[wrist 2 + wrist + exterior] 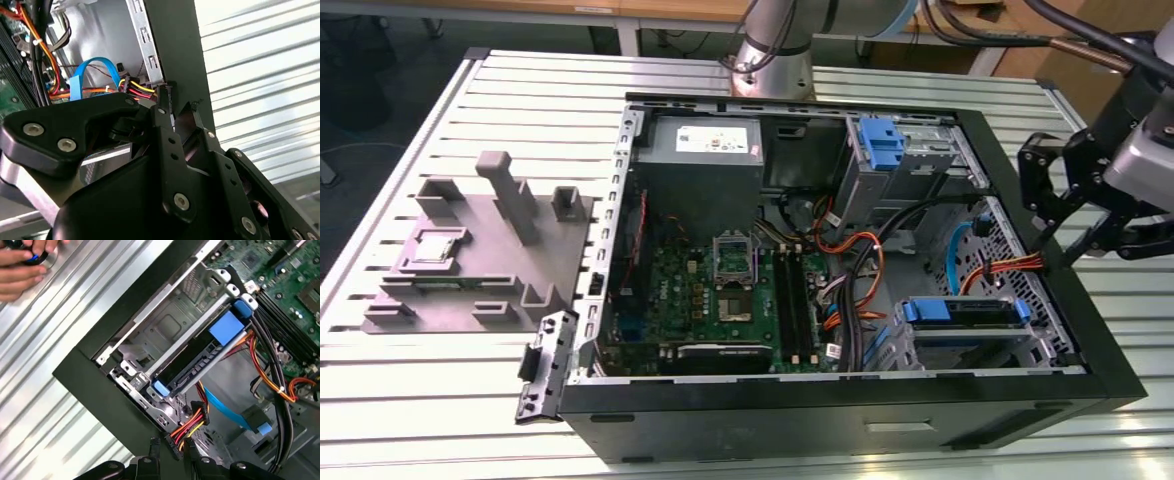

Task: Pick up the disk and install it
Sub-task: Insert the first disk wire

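The black multi-link gripper (1051, 195) hangs over the right-hand wall of the open black desktop computer case (854, 410), as seen in the exterior view. Its fingers are slightly apart.

The disk (963, 312), a flat drive edged by a bright blue plastic carrier frame, sits in the grey metal drive cage (907, 345) at the case's near right corner; in the first wrist view the disk (200, 362) lies slotted in that cage (165, 330).

A bundle of red, yellow and black power wires (187, 427) lies just beside the cage. The case rests on a slatted aluminium table (440, 400). A person's hand (22, 262) rests on the table, well apart from the case.
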Controlling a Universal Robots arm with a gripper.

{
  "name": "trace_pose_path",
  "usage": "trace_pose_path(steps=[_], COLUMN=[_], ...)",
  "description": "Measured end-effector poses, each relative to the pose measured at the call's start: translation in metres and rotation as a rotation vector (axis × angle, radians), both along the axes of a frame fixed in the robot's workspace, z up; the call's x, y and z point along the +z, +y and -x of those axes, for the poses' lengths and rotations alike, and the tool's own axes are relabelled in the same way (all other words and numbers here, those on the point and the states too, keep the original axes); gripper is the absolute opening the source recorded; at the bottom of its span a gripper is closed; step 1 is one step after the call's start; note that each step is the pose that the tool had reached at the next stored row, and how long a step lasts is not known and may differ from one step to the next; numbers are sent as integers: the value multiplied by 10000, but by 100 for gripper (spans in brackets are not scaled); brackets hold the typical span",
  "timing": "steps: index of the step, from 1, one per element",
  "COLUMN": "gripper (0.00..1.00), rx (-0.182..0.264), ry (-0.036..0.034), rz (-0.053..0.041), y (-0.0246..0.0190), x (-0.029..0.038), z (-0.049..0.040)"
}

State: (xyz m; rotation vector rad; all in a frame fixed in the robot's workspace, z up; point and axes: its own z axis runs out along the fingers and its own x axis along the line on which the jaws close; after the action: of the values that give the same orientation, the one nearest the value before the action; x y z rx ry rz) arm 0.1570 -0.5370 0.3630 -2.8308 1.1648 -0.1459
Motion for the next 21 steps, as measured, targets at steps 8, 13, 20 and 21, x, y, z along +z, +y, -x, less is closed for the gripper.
trace_pose_path(steps=[8,13,20,21], gripper=[33,33,33,33], rx=[991,1341,1970,1971], ry=[-2,1,-16,-17], rz=[42,119,169,170], y=[-1,-2,-2,-2], x=[-20,-34,-61,-60], z=[0,0,0,0])
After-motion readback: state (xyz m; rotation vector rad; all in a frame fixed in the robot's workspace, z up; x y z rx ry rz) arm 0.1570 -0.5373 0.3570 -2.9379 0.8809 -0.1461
